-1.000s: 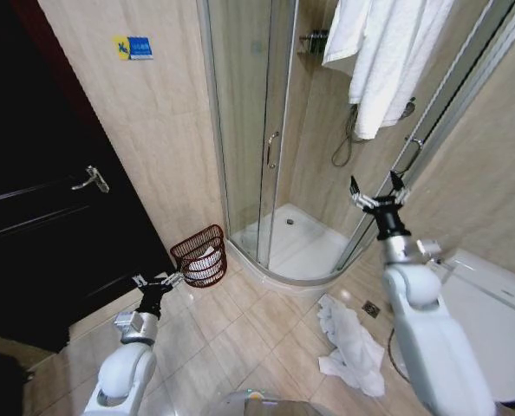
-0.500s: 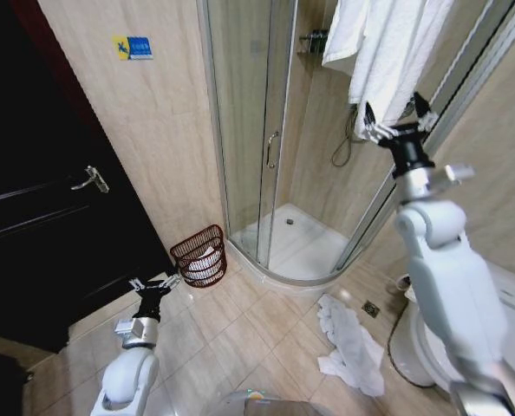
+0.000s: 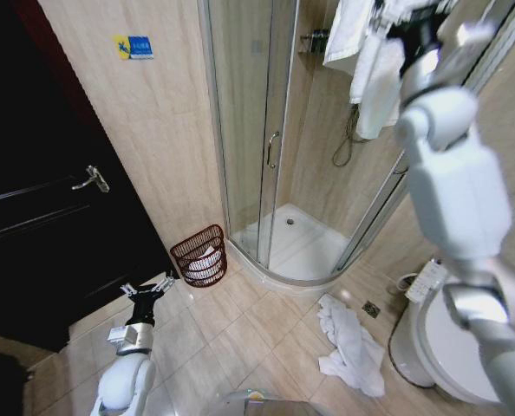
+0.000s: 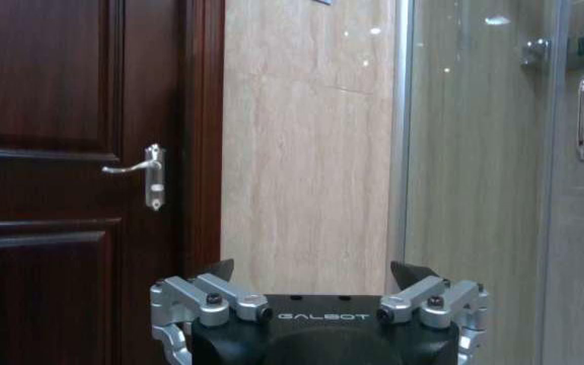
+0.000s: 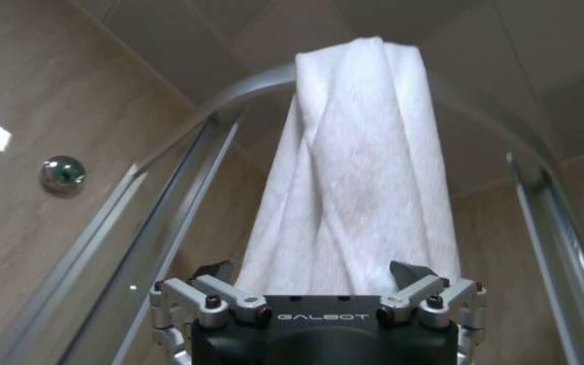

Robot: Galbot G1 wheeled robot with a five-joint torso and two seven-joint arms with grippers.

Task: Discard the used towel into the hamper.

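A white towel [image 3: 381,65] hangs over the top rail of the glass shower cabin; in the right wrist view the towel [image 5: 358,167] hangs just beyond my fingers. My right gripper [image 3: 407,9] is raised high against it and stands open [image 5: 312,271], nothing between its fingers. A second white towel [image 3: 353,342] lies crumpled on the floor tiles by the shower base. The hamper [image 3: 199,256], a dark reddish wire basket with white cloth inside, stands against the wall left of the shower. My left gripper [image 3: 147,286] hovers low near the hamper, open [image 4: 312,271], facing the wall between door and shower.
A dark wooden door [image 3: 41,217] with a metal handle [image 4: 148,173] takes up the left side. The curved glass shower cabin [image 3: 266,139] stands in the middle. A white toilet [image 3: 453,342] sits at the lower right. Open floor tiles lie between hamper and toilet.
My right arm has swung up from waist height to the hanging towel at the top. The left arm has shifted slightly at the same height.
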